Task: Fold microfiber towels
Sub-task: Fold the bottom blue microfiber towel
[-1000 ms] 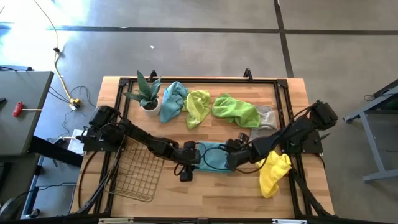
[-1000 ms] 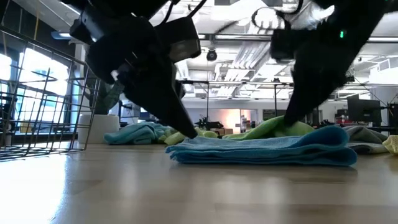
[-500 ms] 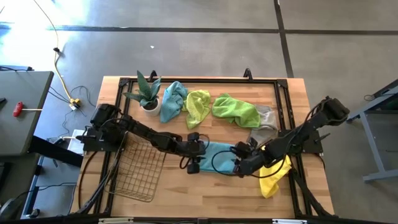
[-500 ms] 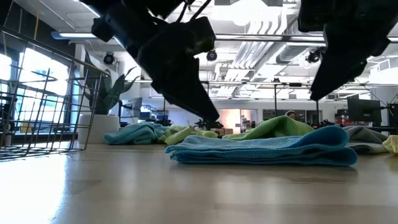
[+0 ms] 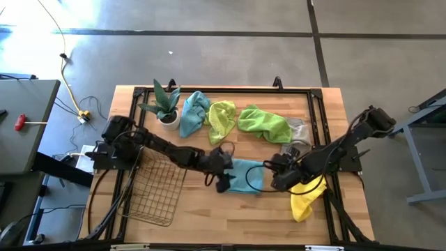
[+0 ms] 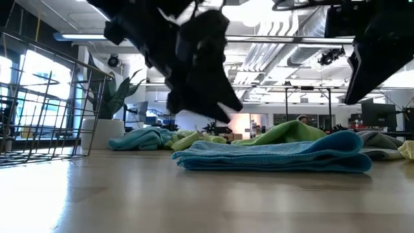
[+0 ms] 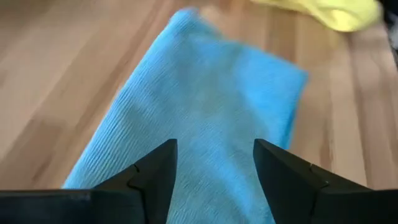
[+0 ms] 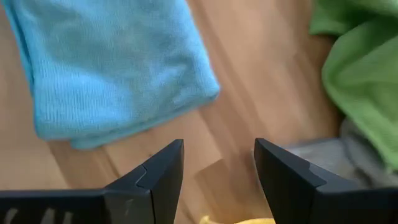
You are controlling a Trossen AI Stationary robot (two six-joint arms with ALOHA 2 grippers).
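Observation:
A folded teal towel (image 5: 247, 174) lies flat on the table's middle; it also shows in the low view (image 6: 278, 155). My left gripper (image 5: 223, 178) hangs open above the towel's left end (image 7: 205, 118), touching nothing. My right gripper (image 5: 280, 176) hangs open just right of the towel (image 8: 112, 68), above bare wood. A crumpled teal towel (image 5: 194, 111), a lime towel (image 5: 221, 120), a green towel (image 5: 263, 124) and a grey towel (image 5: 298, 132) lie along the far side. A yellow towel (image 5: 306, 196) lies at the near right.
A potted plant (image 5: 164, 104) stands at the far left. A wire-mesh basket (image 5: 150, 192) lies at the near left. A black frame (image 5: 230, 90) runs around the table top. Bare wood shows in front of the folded towel.
Both grippers have risen off the folded teal towel. My left gripper has gone a little toward the table's right edge, over the towel's left end. My right gripper has gone toward the right edge, off the towel. The towel has stayed folded and flat.

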